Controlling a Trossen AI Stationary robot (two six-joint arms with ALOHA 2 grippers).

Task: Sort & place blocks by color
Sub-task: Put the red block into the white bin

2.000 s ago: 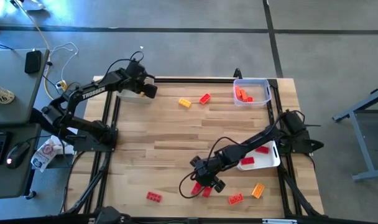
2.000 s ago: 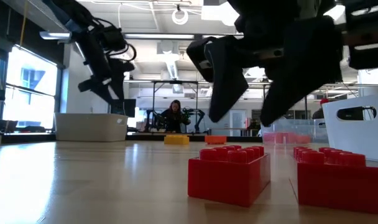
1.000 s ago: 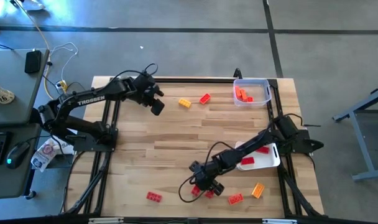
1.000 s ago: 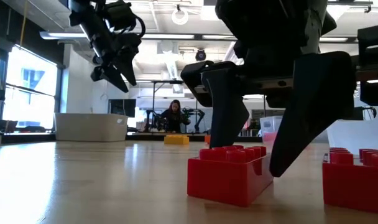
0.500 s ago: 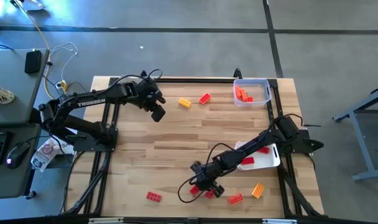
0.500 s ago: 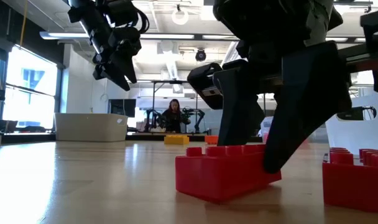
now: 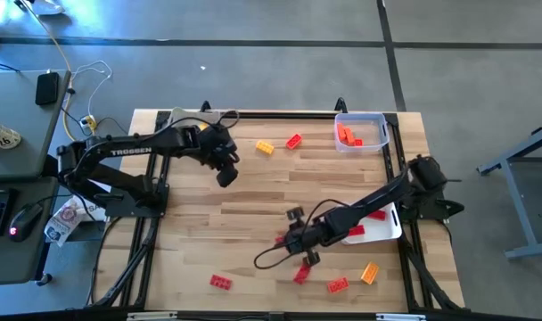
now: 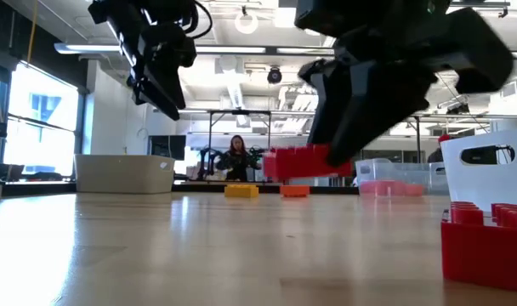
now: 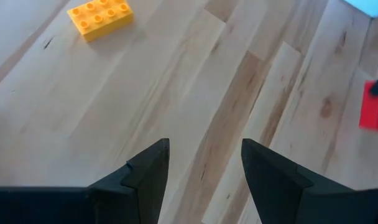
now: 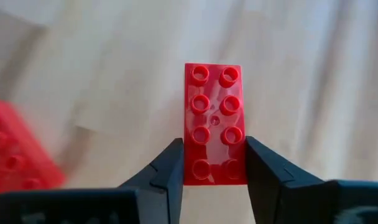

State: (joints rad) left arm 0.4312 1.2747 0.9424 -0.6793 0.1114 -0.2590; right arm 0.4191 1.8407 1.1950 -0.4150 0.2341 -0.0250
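Note:
My right gripper (image 7: 291, 239) hangs above the table's near middle, shut on a red eight-stud block (image 10: 212, 118), which also shows in the low view (image 8: 303, 161). My left gripper (image 7: 225, 175) stands open over bare wood at the far left, with nothing between its fingers (image 9: 204, 168). A yellow block (image 7: 265, 148) and a red block (image 7: 294, 141) lie flat near the far edge. More blocks lie near the front: red (image 7: 221, 282), red (image 7: 301, 273), orange-red (image 7: 337, 285), orange (image 7: 370, 273). My right gripper pinches the red block by its two long sides at one end (image 10: 212, 169), between the two fingers (image 10: 170, 165). The fingers slant down, and the block runs on beyond their tips, studs up. It hangs roughly level, clear of the table (image 8: 303, 161).
A clear tray (image 7: 360, 119) with orange-red blocks stands at the far right. A white tray (image 7: 389, 230) with red blocks stands at the right edge. A pale tray (image 8: 122, 172) sits at the far left. The table's middle (image 7: 253, 201) is bare wood.
My right gripper has shut on the red block that stood between its fingers, tipped it, then lifted it clear of the table, rolling as it rose. My left gripper, still open, has swung toward the table's near edge.

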